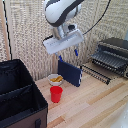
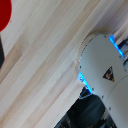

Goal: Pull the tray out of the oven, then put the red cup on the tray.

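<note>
- Wooden tabletop (image 1: 95,100), pale planks, w/ a woven beige screen (image 1: 30,35) behind – that's the setting.
- Gripper (image 1: 67,53) hangs high above the table, well clear of everything; blue-tipped fingers (image 1: 76,52) point down. Spread wide & holding nothing. Wrist view doesn't show the fingertips at all, mostly white housing w/ blue lights & bare wood.
- Just below/behind the gripper: upright navy-blue board (image 1: 70,73), standing on the table.
- Beside it, toward exterior view's left: white bowl (image 1: 55,79) w/ yellow food.
- Red cup (image 1: 56,94) stands upright just in front of the bowl, near but seemingly not touching; a red sliver at the wrist view's corner is prob. the same cup (image 2: 4,14).
- Black fabric bin (image 1: 20,95) fills exterior view's lower left.
- Oven (image 1: 116,52) sits at exterior view's right edge, well apart from the cup. Tray (image 1: 100,71), ribbed & dark, sticks out in front of the opening, sloping down toward the table.
- Judgement: tray looks already out, or nearly, so the step in hand is prob. moving to the cup – arm is between the two, neither touched.
- Next move calls for: swing over the cup, stay open wide enough for its rim, drop straight down, avoid bumping the bowl & board close by. Then carry across to the tray; its tilt & ribs may make the cup tip.
</note>
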Robot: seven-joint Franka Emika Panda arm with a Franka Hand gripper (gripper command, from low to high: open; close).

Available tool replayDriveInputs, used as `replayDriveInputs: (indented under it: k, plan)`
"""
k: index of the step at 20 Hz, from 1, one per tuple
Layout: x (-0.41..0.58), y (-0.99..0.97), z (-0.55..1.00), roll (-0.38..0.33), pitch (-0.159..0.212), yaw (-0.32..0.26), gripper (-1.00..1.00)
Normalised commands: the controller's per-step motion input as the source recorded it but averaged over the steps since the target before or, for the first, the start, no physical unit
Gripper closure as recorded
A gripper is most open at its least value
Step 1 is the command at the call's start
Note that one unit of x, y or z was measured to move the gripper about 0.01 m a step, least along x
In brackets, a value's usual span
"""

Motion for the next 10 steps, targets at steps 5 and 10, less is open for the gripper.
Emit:
replayDriveInputs:
  k: [5,10]
  plan:
    - [-0.295,0.37,-0.55,0.106,0.000,-0.102,-1.00]
    - [-0.233,0.16,-0.46,0.036,0.000,-0.070,-1.00]
